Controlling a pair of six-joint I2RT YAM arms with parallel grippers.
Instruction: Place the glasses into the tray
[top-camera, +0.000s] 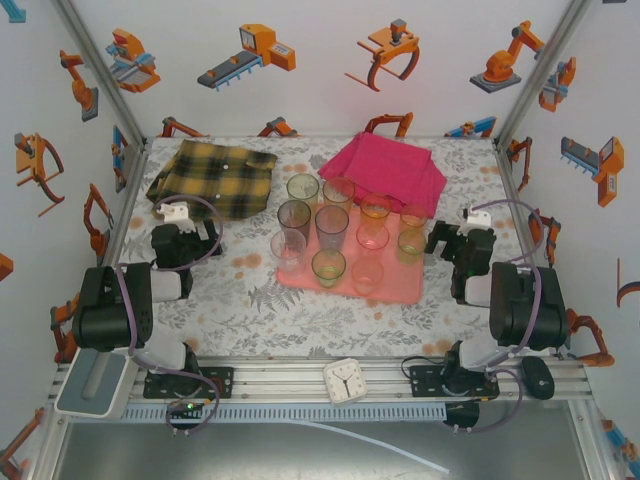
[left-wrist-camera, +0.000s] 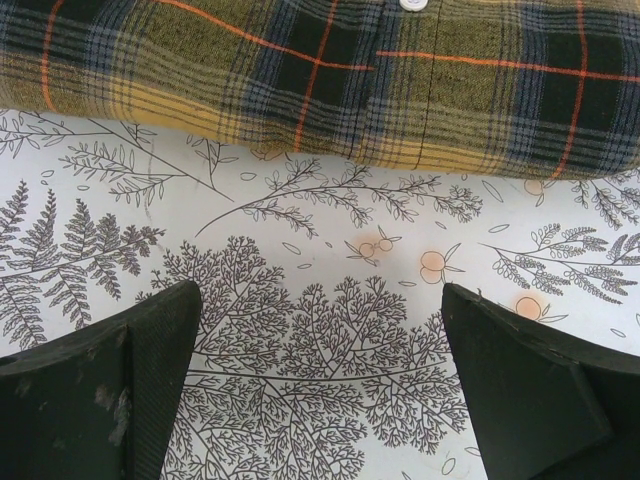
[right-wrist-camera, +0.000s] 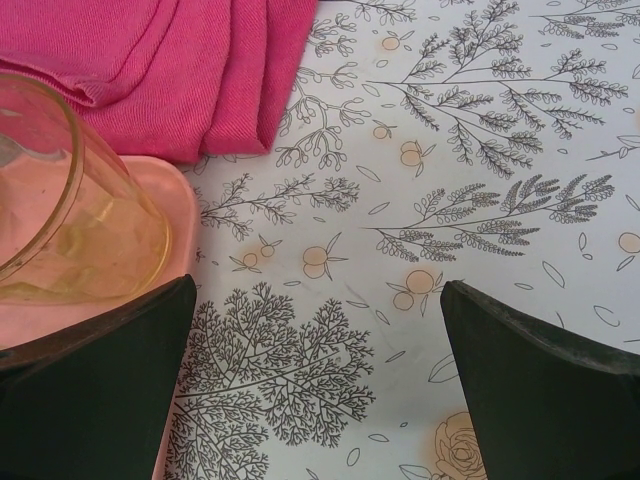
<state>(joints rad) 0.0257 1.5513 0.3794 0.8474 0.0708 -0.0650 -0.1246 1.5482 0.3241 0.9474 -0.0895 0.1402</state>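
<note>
On the table (top-camera: 250, 310), just to the 3 o'clock side of centre in the top view, the tray (top-camera: 398, 286) lies flat with the glasses (top-camera: 331, 225) standing upright on it in a tight cluster, rims up, in green, grey, pink, orange and amber tints. Whether the two at its 12 o'clock end stand on the tray or just off it I cannot tell. At 1 o'clock from the tray the pink cloth (top-camera: 385, 165) lies folded, its near edge just beside the rear glasses, and at 11 o'clock lies the plaid cloth (top-camera: 213, 177). At 6 o'clock a small white clock (top-camera: 346, 381) sits on the front rail. Out at 9 o'clock from the tray, the left gripper (left-wrist-camera: 320, 290) has its jaws spread wide over bare patterned table, holding nothing, the plaid cloth's hem ahead of it at 12 o'clock. At 3 o'clock from the tray, the right gripper (right-wrist-camera: 318, 285) is likewise spread wide and holds nothing. In its wrist view an amber glass (right-wrist-camera: 70, 210) stands on the tray's corner at 9 o'clock, just beside the left finger (right-wrist-camera: 100, 380).
</note>
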